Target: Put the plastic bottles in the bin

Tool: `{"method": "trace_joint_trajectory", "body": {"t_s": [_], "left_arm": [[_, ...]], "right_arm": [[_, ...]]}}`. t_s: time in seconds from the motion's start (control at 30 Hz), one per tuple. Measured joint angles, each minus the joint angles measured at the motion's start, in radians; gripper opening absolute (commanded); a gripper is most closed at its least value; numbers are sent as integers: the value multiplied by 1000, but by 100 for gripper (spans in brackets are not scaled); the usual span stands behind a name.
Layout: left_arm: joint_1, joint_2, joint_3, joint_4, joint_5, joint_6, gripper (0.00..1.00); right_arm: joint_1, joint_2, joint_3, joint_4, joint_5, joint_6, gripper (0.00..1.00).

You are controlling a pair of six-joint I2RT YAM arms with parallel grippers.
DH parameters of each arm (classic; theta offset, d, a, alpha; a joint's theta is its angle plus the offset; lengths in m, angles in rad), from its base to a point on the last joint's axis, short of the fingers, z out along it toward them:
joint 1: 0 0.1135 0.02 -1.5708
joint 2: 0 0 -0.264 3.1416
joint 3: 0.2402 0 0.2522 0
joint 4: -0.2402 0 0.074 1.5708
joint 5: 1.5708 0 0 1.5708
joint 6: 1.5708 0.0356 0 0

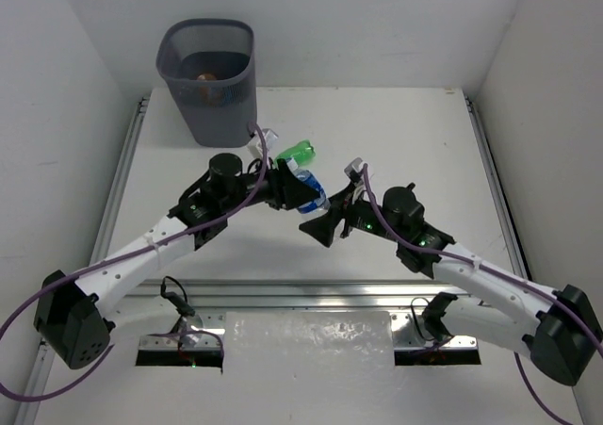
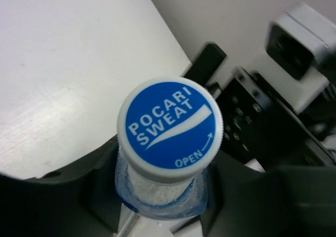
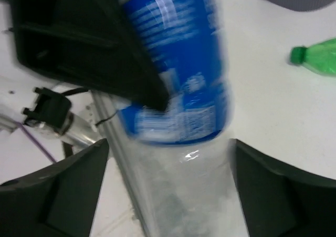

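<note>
My left gripper point(image 1: 294, 189) is shut on a clear bottle with a blue label point(image 1: 311, 199), held above the table's middle. In the left wrist view its blue "Pocari Sweat" cap point(image 2: 169, 124) sits between my dark fingers point(image 2: 63, 195). My right gripper point(image 1: 330, 225) is open, with its jaws on either side of the same bottle's clear lower part point(image 3: 178, 189), which is blurred. A green bottle point(image 1: 298, 152) lies on the table behind, and also shows in the right wrist view point(image 3: 317, 58). The bin point(image 1: 207, 105) holds something orange point(image 1: 207, 70).
White walls close in the table on the left, back and right. A metal rail point(image 1: 301, 298) runs across the near edge between the arm bases. The right wrist's camera housing point(image 2: 299, 37) is close to my left gripper.
</note>
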Motion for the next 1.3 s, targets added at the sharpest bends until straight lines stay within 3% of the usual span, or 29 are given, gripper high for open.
{"method": "trace_joint_trajectory", "body": {"t_s": [0.1,0.17,0.23,0.3,0.4,0.57,0.73,0.8,0.83,0.87,0.9,1.07,1.2,1.3], "left_arm": [[0,29,76,-68,-68,-6,0],[-10,54,192,-190,-194,10,0],[-2,98,346,-308,-412,38,0],[45,156,493,-351,-592,68,0],[215,261,707,-385,-795,107,0],[448,489,997,-412,-931,164,0],[494,786,1354,-430,-924,212,3],[502,864,1426,-435,-911,228,32],[505,895,1445,-435,-906,236,55],[507,918,1453,-435,-903,248,94],[510,938,1457,-436,-900,261,100],[518,997,1464,-481,-890,279,100],[517,969,1464,-579,-907,275,100],[517,813,1334,-640,-912,245,100]], "right_arm": [[8,-36,-1,-11,35,-13,99],[12,-90,-1,-64,164,-6,99],[11,-145,1,-147,347,32,99],[3,-187,0,-258,501,73,99],[-10,-224,-20,-375,653,103,99],[-16,-262,-66,-499,760,117,99],[-36,-225,-73,-519,757,117,99],[-59,-187,-73,-510,733,116,99],[-75,-164,-72,-504,714,116,99],[-91,-143,-72,-500,691,116,99],[-112,-117,-71,-497,663,117,99],[-213,102,23,-483,520,134,99],[-222,341,245,-479,470,215,99],[-209,547,470,-483,491,320,99]]}}
